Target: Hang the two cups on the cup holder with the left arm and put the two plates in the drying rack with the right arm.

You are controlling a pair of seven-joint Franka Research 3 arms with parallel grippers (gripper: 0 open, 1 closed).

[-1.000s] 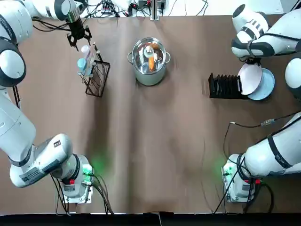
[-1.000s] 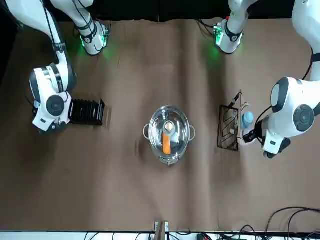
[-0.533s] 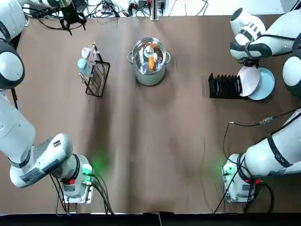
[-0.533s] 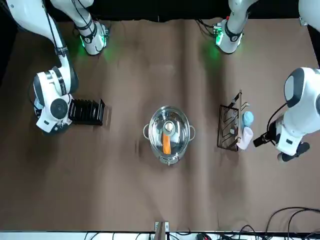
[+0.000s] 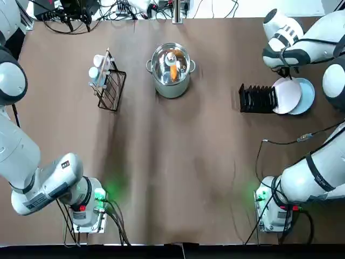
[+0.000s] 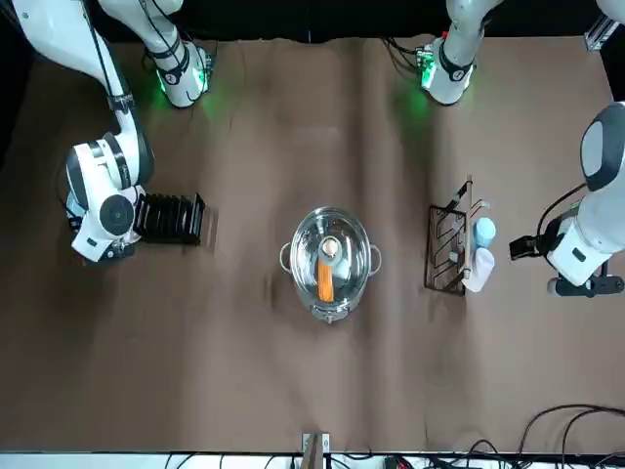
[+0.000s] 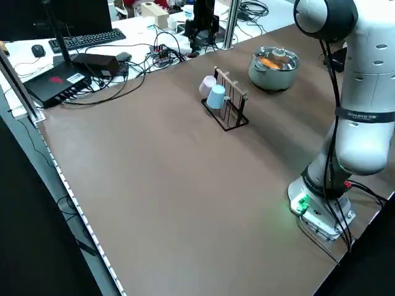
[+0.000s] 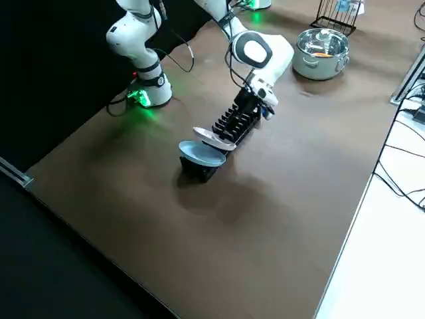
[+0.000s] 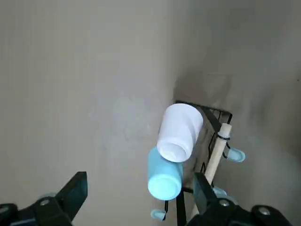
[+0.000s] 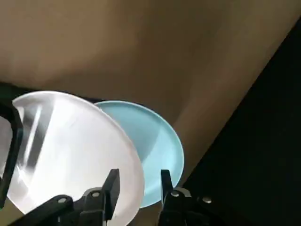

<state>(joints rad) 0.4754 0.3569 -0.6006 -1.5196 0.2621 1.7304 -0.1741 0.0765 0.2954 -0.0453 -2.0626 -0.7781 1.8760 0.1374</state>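
- Left gripper (image 9: 139, 176) wide open, above and left of the cup holder.
- Two cups (image 7: 212, 91) hang slantwise on the holder's (image 7: 236, 122) left.
- Right gripper (image 10: 139, 172) open by the plates (image 8: 203, 154), hidden in front view, tilted in the rack (image 8: 236, 123) from right side.

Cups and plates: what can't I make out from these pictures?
- Blue plate: part hidden behind the white plate in the top view.
- Both plates' seating in the rack: front view, the right arm covers it.
- Cups' insides: left wrist view, their closed ends face out.
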